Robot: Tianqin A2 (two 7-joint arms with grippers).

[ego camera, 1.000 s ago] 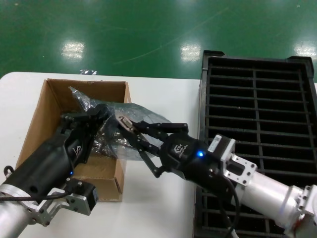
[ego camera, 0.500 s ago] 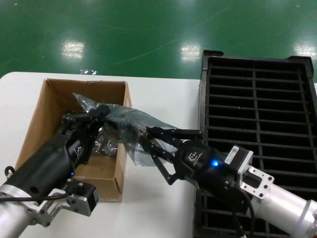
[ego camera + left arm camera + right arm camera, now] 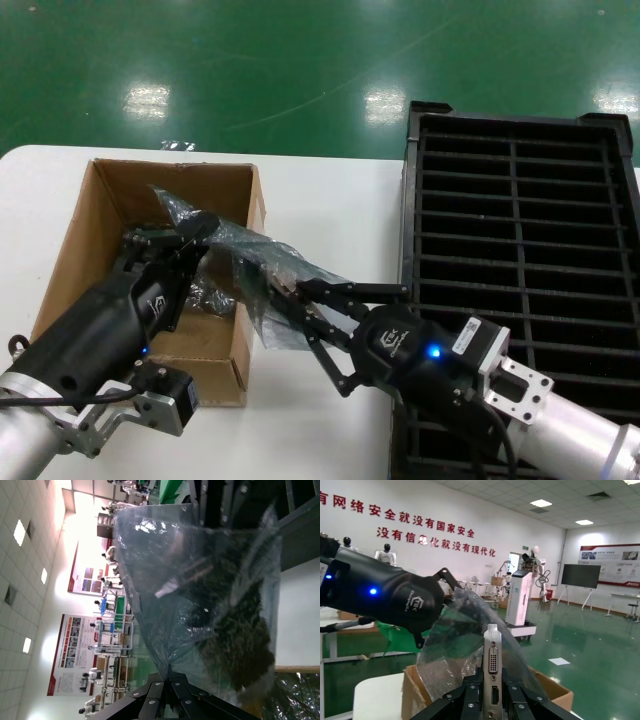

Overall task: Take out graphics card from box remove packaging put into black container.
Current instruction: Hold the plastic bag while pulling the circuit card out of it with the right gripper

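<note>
Here, your left gripper (image 3: 170, 232) sat over the far half of the box (image 3: 90, 236), its jaws pinched shut on one end of the packaging (image 3: 262, 268), which stretched taut from there across the box's right wall. Your right gripper (image 3: 300, 302) was just outside that wall, between the box and the black container (image 3: 520, 250), its fingers closed on the graphics card (image 3: 492, 666), whose silver bracket stood upright between them with the bag's other end draped round it. The box rested on the white table (image 3: 330, 210).
</note>
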